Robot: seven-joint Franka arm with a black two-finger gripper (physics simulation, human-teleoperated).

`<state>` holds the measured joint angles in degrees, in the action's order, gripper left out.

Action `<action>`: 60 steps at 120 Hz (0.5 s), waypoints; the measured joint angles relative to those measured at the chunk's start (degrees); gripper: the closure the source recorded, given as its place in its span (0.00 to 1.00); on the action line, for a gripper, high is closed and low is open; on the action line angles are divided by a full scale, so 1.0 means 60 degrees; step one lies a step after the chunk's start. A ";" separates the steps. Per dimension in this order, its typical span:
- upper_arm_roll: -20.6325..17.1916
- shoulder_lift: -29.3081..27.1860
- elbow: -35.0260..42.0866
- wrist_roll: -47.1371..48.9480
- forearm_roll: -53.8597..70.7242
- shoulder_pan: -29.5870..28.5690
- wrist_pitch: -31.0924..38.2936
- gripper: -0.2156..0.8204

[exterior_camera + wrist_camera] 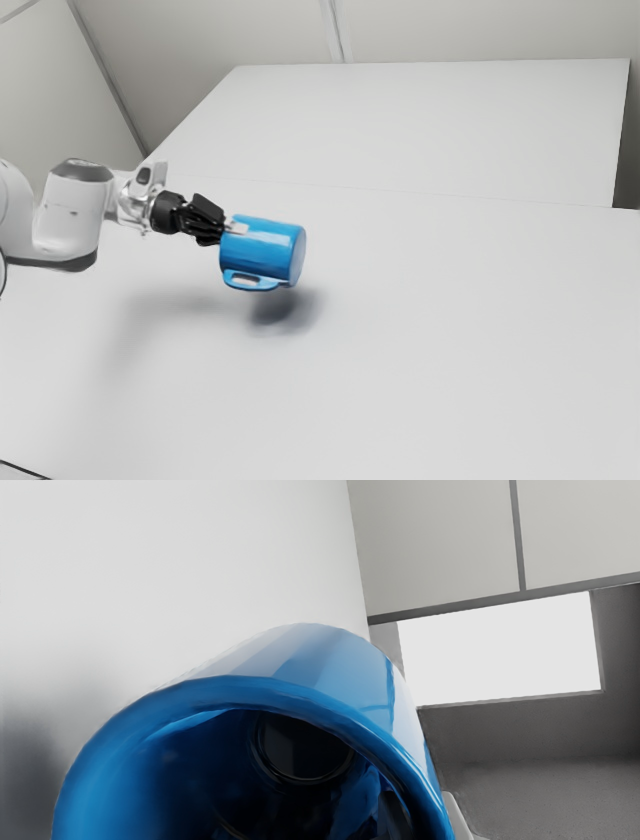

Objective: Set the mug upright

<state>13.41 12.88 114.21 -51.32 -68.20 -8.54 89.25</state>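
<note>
Precariously, the mug (262, 252) is held sideways above the worktop (450, 350), pinched at its rim (240, 689) by the hand (236, 229); should it be swivelled in that off-centre grip by its own weight, it could be landed tilted and toppled on release.

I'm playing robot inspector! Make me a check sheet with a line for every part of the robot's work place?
Surface: white table, with a soft shadow near the mug.
Job's things: blue mug, held above the table on its side, mouth toward the gripper, handle underneath; not upright.
Clutter: nothing seen.
Gripper: the gripper is shut on the mug's wall at the rim, one jaw inside, one outside.
Cables: thin dark line at the exterior view's lower left; can't tell if it's a cable.
Surroundings: pale panels, bright white rectangle.
</note>
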 joint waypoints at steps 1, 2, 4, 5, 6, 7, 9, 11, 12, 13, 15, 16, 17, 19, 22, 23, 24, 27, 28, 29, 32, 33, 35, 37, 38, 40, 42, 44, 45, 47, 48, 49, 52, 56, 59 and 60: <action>-0.0005 -0.0065 -0.0007 0.0025 0.0108 0.0021 0.0052 0.97; -0.0010 -0.0122 -0.0013 0.0049 0.0208 0.0043 0.0102 0.97; -0.0017 -0.0219 -0.0028 0.0102 0.0419 0.0090 0.0203 0.97; -0.0024 -0.0266 -0.0037 0.0131 0.0536 0.0111 0.0258 0.97; -0.0030 -0.0310 -0.0047 0.0161 0.0657 0.0132 0.0313 0.97; -0.0036 -0.0348 -0.0056 0.0191 0.0770 0.0151 0.0365 0.97; -0.0057 -0.0434 -0.0071 0.0261 0.1035 0.0185 0.0489 0.97; -0.0077 -0.0516 -0.0084 0.0335 0.1296 0.0234 0.0616 0.97; -0.0094 -0.0556 -0.0092 0.0375 0.1429 0.0254 0.0681 0.97; -0.0120 -0.0598 -0.0116 0.0418 0.1578 0.0271 0.0746 0.97; -0.0164 -0.0666 -0.0168 0.0504 0.1858 0.0311 0.0869 0.97; -0.0188 -0.0694 -0.0203 0.0550 0.2004 0.0328 0.0928 0.97; -0.0210 -0.0719 -0.0258 0.0599 0.2169 0.0346 0.0984 0.97; -0.0262 -0.0758 -0.0371 0.0703 0.2507 0.0375 0.1089 0.97; -0.0348 -0.0808 -0.0544 0.0870 0.3049 0.0423 0.1238 0.97; -0.0371 -0.0823 -0.0593 0.0927 0.3228 0.0443 0.1288 0.97; -0.0393 -0.0838 -0.0634 0.0986 0.3406 0.0462 0.1339 0.97; -0.0501 -0.0903 -0.0726 0.1165 0.3947 0.0486 0.1503 0.97; -0.0543 -0.0925 -0.0751 0.1225 0.4126 0.0491 0.1557 0.97; -0.0592 -0.0952 -0.0775 0.1286 0.4322 0.0493 0.1615 0.97; -0.0732 -0.1032 -0.0846 0.1474 0.4910 0.0516 0.1783 0.97; -0.0783 -0.1054 -0.0872 0.1538 0.5111 0.0520 0.1835 0.97; -0.0869 -0.1090 -0.0917 0.1666 0.5484 0.0541 0.1934 0.97; -0.0945 -0.1120 -0.0962 0.1795 0.5854 0.0567 0.2026 0.97; -0.0985 -0.1136 -0.0982 0.1860 0.6037 0.0575 0.2071 0.97; -0.1063 -0.1168 -0.1014 0.1987 0.6379 0.0588 0.2162 0.97; -0.1137 -0.1205 -0.1037 0.2112 0.6701 0.0600 0.2259 0.97; -0.1196 -0.1232 -0.1054 0.2236 0.7009 0.0618 0.2353 0.97; -0.1225 -0.1242 -0.1061 0.2297 0.7159 0.0623 0.2402 0.97; -0.1280 -0.1261 -0.1072 0.2420 0.7435 0.0632 0.2494 0.97; -0.1310 -0.1270 -0.1074 0.2482 0.7566 0.0632 0.2537 0.97; -0.1344 -0.1285 -0.1077 0.2545 0.7703 0.0628 0.2580 0.97; -0.1454 -0.1347 -0.1082 0.2736 0.8118 0.0607 0.2701 0.97; -0.1622 -0.1453 -0.1080 0.2997 0.8654 0.0574 0.2842 0.97; -0.1703 -0.1515 -0.1070 0.3189 0.9008 0.0596 0.2936 0.97; -0.1725 -0.1531 -0.1062 0.3251 0.9111 0.0607 0.2966 0.97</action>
<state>3.06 3.69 107.84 -31.81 -13.54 -4.90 107.05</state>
